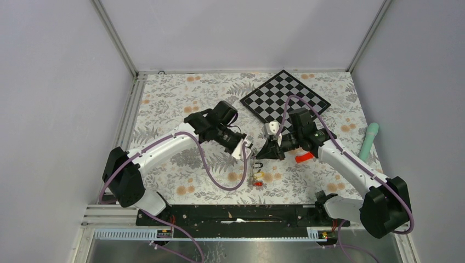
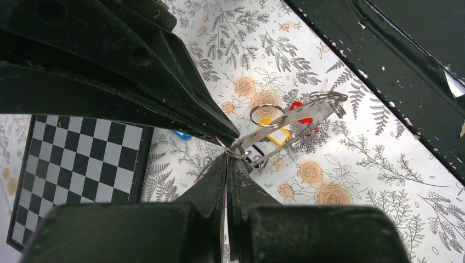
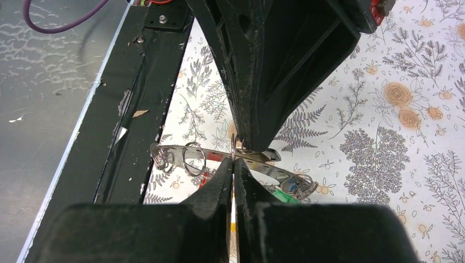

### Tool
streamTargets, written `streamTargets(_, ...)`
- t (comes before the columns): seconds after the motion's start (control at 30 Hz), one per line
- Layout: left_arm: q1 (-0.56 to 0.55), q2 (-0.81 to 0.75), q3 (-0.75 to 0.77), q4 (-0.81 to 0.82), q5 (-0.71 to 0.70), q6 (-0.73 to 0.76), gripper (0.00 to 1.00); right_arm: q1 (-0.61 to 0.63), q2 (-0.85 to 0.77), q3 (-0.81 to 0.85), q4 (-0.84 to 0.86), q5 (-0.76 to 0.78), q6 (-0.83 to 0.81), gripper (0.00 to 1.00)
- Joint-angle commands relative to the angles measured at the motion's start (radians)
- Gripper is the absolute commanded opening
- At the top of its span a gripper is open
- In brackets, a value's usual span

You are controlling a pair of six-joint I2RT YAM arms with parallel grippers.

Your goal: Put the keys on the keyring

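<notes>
My two grippers meet tip to tip above the middle of the table. The left gripper (image 1: 250, 147) (image 2: 228, 159) and the right gripper (image 1: 261, 153) (image 3: 233, 160) are both shut on the keyring (image 3: 233, 143). It shows only as a thin metal edge between the fingertips. A bunch of keys (image 1: 256, 176) (image 2: 299, 118) (image 3: 257, 164) hangs below the tips on small wire rings. Their yellow tag (image 2: 277, 135), red tag (image 2: 296, 106) and green tag (image 3: 285, 196) are partly hidden by the metal blades.
A black-and-white chequered board (image 1: 285, 98) lies at the back. A red oblong block (image 1: 303, 158) sits just right of the right gripper. A teal cylinder (image 1: 369, 141) lies at the right edge. The black base rail (image 1: 236, 215) runs along the near edge.
</notes>
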Motion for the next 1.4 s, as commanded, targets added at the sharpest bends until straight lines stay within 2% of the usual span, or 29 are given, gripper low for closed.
streamTargets(0.0, 0.013, -0.045, -0.01, -0.006, 0.07, 0.059, 0.0, 0.006, -0.037, -0.004, 0.007, -0.051, -0.027, 0.0)
streamTargets(0.17, 0.025, -0.054, -0.015, -0.011, 0.075, 0.076, 0.0, 0.006, -0.031, -0.021, -0.007, -0.071, -0.045, 0.0)
streamTargets(0.47, 0.026, -0.029, 0.016, -0.102, 0.083, 0.25, 0.0, 0.014, -0.01, -0.038, -0.012, -0.077, -0.083, 0.0)
streamTargets(0.77, 0.009, -0.006, 0.05, -0.123, 0.085, 0.265, 0.0, 0.038, 0.006, -0.046, -0.007, -0.061, -0.092, 0.0)
streamTargets(0.9, 0.001, -0.001, 0.051, -0.123, 0.055, 0.25, 0.0, 0.048, -0.019, -0.054, 0.01, 0.01, -0.111, 0.0)
streamTargets(1.07, 0.001, -0.002, 0.058, -0.123, 0.068, 0.197, 0.0, 0.049, -0.078, -0.043, 0.006, 0.206, -0.277, 0.0)
streamTargets(1.23, 0.001, 0.014, 0.072, -0.124, 0.081, 0.177, 0.0, 0.063, -0.168, -0.068, 0.056, 0.304, -0.417, 0.0)
streamTargets(1.37, -0.001, 0.04, 0.095, -0.122, 0.07, 0.201, 0.0, 0.082, -0.265, -0.167, 0.117, 0.357, -0.54, 0.0)
